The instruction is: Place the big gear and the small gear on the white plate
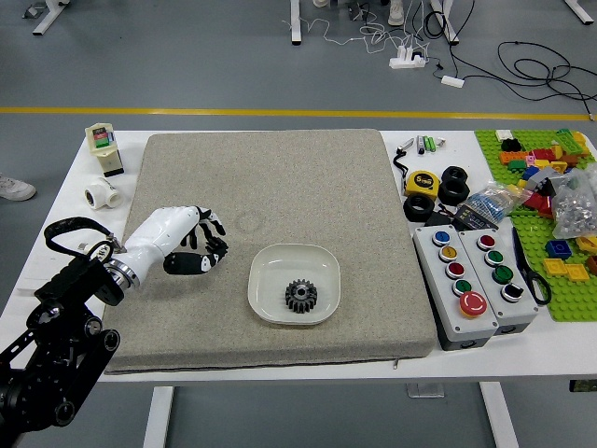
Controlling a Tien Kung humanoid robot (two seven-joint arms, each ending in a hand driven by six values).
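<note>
The left robot hand (215, 246) is pinched together over the grey mat (308, 187), thumb against fingers, with a dark piece between their tips. Partly hidden as it is, this looks to be the small gear (217, 245); no other loose gear shows on the mat. The right arm is out of view.

To do the step well, the hand should keep its grip firm and level, clear the near side wall of the white plate (278, 270), and come down over the bare part of the floor, on the side toward the hand and the far edge. It should lower until the gear touches, then part thumb and fingers gently. Such a small piece could twist or slip from the tips, and opening too high might send it rolling against its neighbour or tip it onto the rim.

The plate is shallow, with rounded corners and a raised rim, and sits flat on the mat. In it lies one dark toothed gear, presumably the big gear (300, 296), flat and nearer the worktop's (373, 370) near edge. Off to the right, a clear bag (576, 207) of small parts lies on the green building board (571, 308).
</note>
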